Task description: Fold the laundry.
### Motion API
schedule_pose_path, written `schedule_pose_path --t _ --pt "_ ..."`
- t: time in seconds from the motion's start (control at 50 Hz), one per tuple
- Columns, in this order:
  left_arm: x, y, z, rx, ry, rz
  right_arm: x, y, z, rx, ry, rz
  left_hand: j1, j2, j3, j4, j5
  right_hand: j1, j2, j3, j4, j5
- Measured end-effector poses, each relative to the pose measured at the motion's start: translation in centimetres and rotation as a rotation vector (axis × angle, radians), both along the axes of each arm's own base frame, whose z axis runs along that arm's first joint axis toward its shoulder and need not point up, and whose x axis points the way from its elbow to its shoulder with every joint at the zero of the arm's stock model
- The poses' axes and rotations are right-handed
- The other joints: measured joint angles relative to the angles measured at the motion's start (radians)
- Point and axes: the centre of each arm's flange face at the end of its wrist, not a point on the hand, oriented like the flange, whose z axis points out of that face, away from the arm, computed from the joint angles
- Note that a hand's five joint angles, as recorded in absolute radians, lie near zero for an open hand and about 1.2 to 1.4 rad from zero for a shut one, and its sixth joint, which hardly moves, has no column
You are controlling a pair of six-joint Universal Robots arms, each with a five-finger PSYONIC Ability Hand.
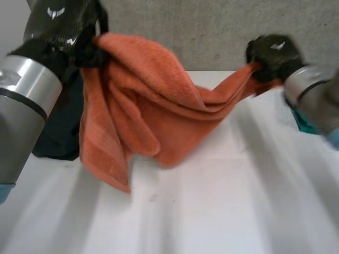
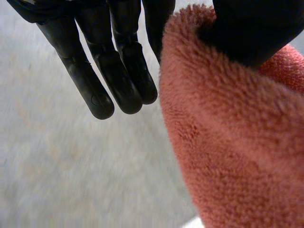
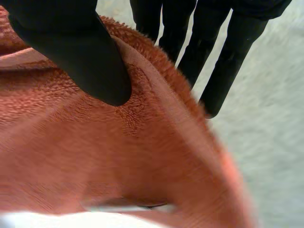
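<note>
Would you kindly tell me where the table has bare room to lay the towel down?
The near table is bare, from the hanging end of the towel forward and across to the right arm. It is crowded at the left, where a dark cloth lies beside the left arm, and at the far right, by a teal thing.

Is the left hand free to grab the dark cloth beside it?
Probably not yet: the left hand is pinching the orange towel, which hangs partly across the dark cloth.
</note>
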Motion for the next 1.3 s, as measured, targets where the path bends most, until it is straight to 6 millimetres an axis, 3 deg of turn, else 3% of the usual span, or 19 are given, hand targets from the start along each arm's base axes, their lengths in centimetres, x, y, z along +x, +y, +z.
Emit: schedule_pose_path --t 0.08,0.2,0.3,0.38,0.46,0.48,0.56,0.6,0.64,0.7,0.8,0.92,1.0,1.04,1.06,1.12,1.14,1.22,1.3 --pt "1.0 -1.9 -3.7 0.125 -0.060 0.049 -1.9 2.5 3.0 -0.020 0.119 0.000 0.000 0.000 0.000 0.000 0.000 0.000 0.000 0.001 0.000 0.000" --pt "1.0 -3.4 -9.6 0.318 -0.147 0.065 -2.7 6.1 4.7 0.013 0.249 0.029 0.000 0.000 0.000 0.000 0.000 0.000 0.000 0.001 0.000 0.000" --pt "0.2 -4.5 -13.9 0.434 -0.204 0.051 -2.8 7.6 3.7 0.070 0.329 0.048 0.000 0.000 0.000 0.000 0.000 0.000 0.000 0.001 0.000 0.000" --pt "-1.2 -6.5 -15.4 0.437 -0.212 0.040 -2.6 5.9 0.3 0.150 0.395 0.037 0.000 0.000 0.000 0.000 0.000 0.000 0.000 0.001 0.000 0.000" --pt "-2.5 -9.4 -14.1 0.345 -0.172 0.040 -2.4 3.2 -1.7 0.160 0.434 -0.024 0.000 0.000 0.000 0.000 0.000 0.000 0.000 0.002 0.000 0.000" --pt "-3.1 -10.7 -12.8 0.279 -0.142 0.042 -2.2 1.8 -1.8 0.126 0.433 -0.066 0.000 0.001 0.001 0.000 0.000 0.000 0.000 0.002 0.001 0.000" --pt "-4.1 -13.6 -8.2 0.064 -0.042 0.048 -1.5 -1.3 -0.7 -0.019 0.378 -0.169 0.000 0.001 0.001 0.000 0.000 0.000 0.000 0.002 0.001 0.000" --pt "-4.4 -14.6 -5.2 -0.086 0.029 0.052 -0.7 -2.5 1.2 -0.161 0.279 -0.213 0.000 0.001 0.001 0.000 0.000 0.000 0.000 0.002 0.001 0.000" --pt "-4.6 -15.1 -2.6 -0.225 0.094 0.053 0.1 -2.9 3.6 -0.301 0.161 -0.234 0.000 0.001 0.001 0.000 0.000 0.000 0.001 0.002 0.002 0.000" --pt "-4.6 -14.8 -0.5 -0.353 0.154 0.051 0.7 -2.4 6.8 -0.459 0.013 -0.234 0.000 0.001 0.001 0.000 0.000 0.000 0.000 0.002 0.002 0.000" --pt "-4.2 -13.4 -0.6 -0.393 0.173 0.046 0.7 -1.1 8.4 -0.540 -0.087 -0.213 0.000 0.001 0.001 0.000 0.000 0.000 0.000 0.002 0.002 0.000" --pt "-3.5 -10.9 -5.9 -0.211 0.079 0.040 0.6 -0.1 4.1 -0.397 -0.024 -0.185 0.000 0.001 0.001 0.000 0.000 0.000 0.000 0.002 0.002 0.008" --pt "-2.7 -8.4 -11.4 -0.028 -0.044 0.041 0.5 0.9 -1.1 -0.213 0.065 -0.141 0.000 0.002 0.001 0.000 0.000 0.000 0.001 0.002 0.002 0.008" --pt "-2.4 -7.7 -12.9 0.018 -0.083 0.042 0.5 1.3 -3.1 -0.144 0.096 -0.121 0.000 0.001 0.001 0.000 0.000 0.000 0.000 0.002 0.002 0.008" --pt "-2.0 -6.5 -15.0 0.084 -0.147 0.044 0.4 1.8 -5.5 -0.061 0.133 -0.100 -0.001 -0.006 -0.006 -0.005 -0.002 0.000 0.000 0.002 0.002 0.008" --pt "-1.4 -5.1 -17.3 0.161 -0.230 0.043 0.3 2.4 -7.9 0.020 0.172 -0.078 -0.010 -0.062 -0.059 -0.062 -0.015 0.000 0.000 0.002 0.002 0.008" --pt "-1.0 -4.0 -18.6 0.212 -0.288 0.038 0.1 3.0 -9.7 0.076 0.205 -0.064 -0.087 -0.146 -0.141 -0.150 -0.098 0.000 0.001 0.002 0.002 0.008" --pt "-0.2 -1.4 -20.4 0.316 -0.402 0.020 -0.2 4.2 -12.3 0.145 0.271 -0.042 -0.303 -0.353 -0.339 -0.352 -0.308 0.000 0.001 0.002 0.002 0.008" --pt "0.4 0.3 -20.0 0.371 -0.458 0.014 -0.5 4.9 -13.4 0.161 0.319 -0.032 -0.414 -0.476 -0.461 -0.488 -0.450 0.000 0.000 0.002 0.002 0.008"
